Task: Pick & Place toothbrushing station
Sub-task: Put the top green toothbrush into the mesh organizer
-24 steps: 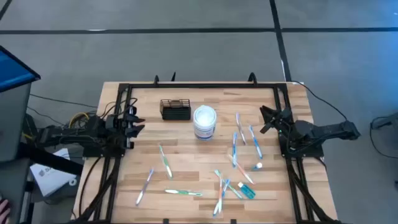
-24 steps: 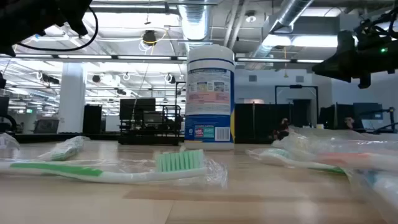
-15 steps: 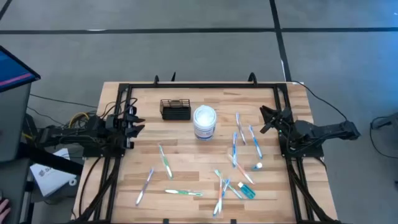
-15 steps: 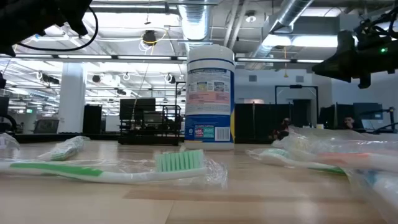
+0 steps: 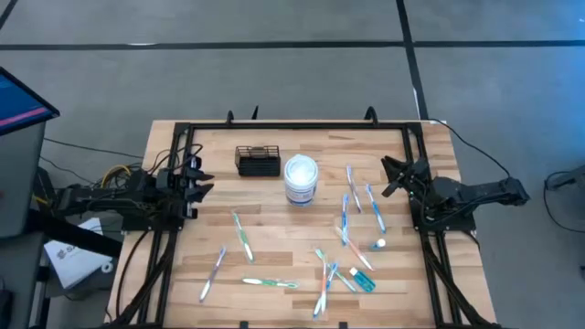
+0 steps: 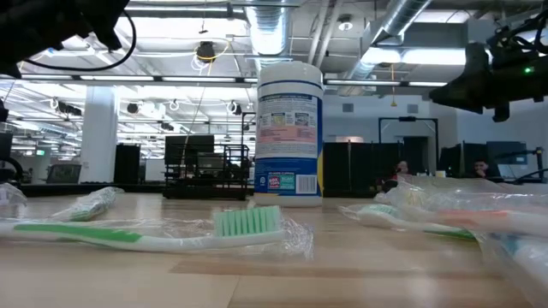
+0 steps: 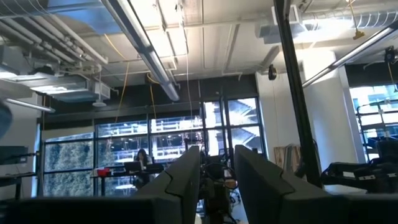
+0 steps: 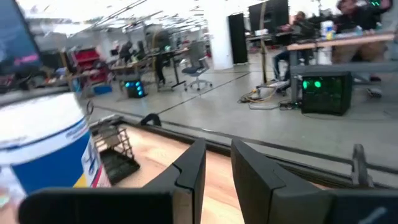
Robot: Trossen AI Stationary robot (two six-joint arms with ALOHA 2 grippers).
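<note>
The toothbrushing station [image 5: 258, 160] is a small black wire rack. It stands on its base near the table's far edge, left of centre, and also shows in the low view [image 6: 210, 175] and the right wrist view [image 8: 115, 148]. My left gripper [image 5: 203, 175] hovers at the table's left edge, left of the rack and clear of it. In its wrist view it [image 7: 217, 152] is open by a narrow gap with nothing between the fingers. My right gripper [image 5: 388, 175] hovers at the right side. It [image 8: 217, 146] is likewise open by a narrow gap and holds nothing.
A round white lidded tub [image 5: 301, 179] stands just right of the rack. Several wrapped toothbrushes [image 5: 345, 215] lie scattered over the table's middle, near and right parts, one green one [image 6: 171, 229] close to the near edge. A black frame rail [image 5: 297, 126] runs along the far edge.
</note>
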